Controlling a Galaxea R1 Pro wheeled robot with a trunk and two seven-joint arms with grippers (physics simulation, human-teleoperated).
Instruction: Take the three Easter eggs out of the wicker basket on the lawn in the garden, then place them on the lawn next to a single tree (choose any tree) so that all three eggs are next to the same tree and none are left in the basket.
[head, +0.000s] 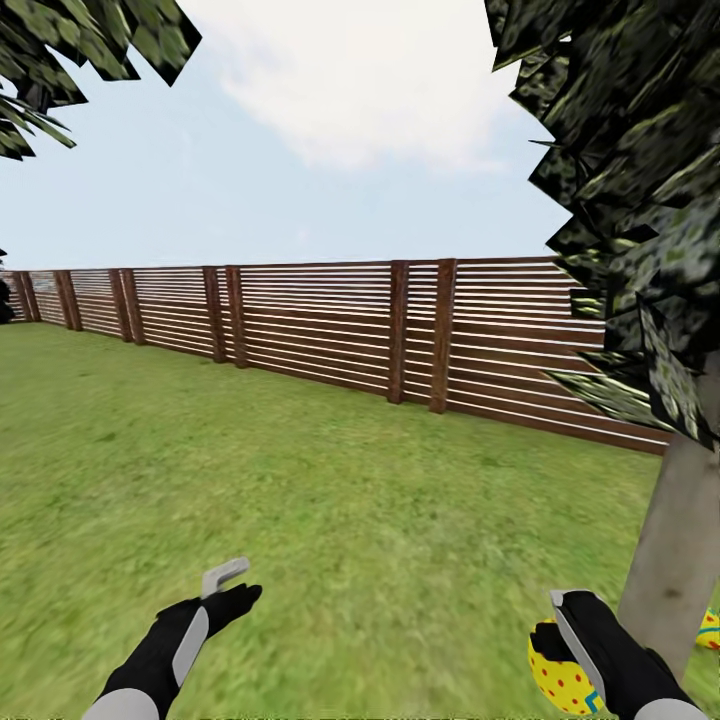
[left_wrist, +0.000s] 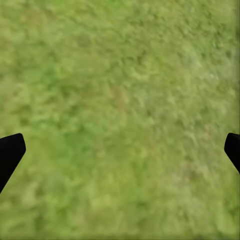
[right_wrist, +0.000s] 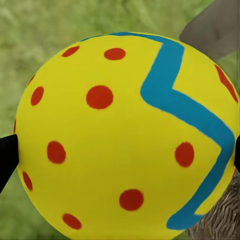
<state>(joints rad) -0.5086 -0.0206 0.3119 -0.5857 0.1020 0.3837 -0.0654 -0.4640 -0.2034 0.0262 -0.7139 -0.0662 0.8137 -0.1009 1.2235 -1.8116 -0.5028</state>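
My right gripper (head: 556, 628) is shut on a yellow Easter egg (head: 553, 672) with red dots and a blue zigzag, low at the right of the head view. That egg (right_wrist: 120, 135) looms large in the right wrist view, between the fingertips (right_wrist: 7, 156). The tree's pale trunk (head: 672, 555) rises just right of this hand, with the dark crown (head: 640, 190) overhead. A second egg (head: 710, 628) lies on the lawn (head: 330, 520) beside the trunk, partly hidden by it. My left gripper (head: 232, 588) is open over bare grass (left_wrist: 120, 115). The wicker basket's edge shows at the lower right of the right wrist view.
A dark brown slatted fence (head: 330, 335) runs across the back of the garden. Open grass stretches from my arms to it. Dark leaves of another crown (head: 60, 50) hang at the upper left. The trunk (right_wrist: 220, 222) sits close behind the held egg.
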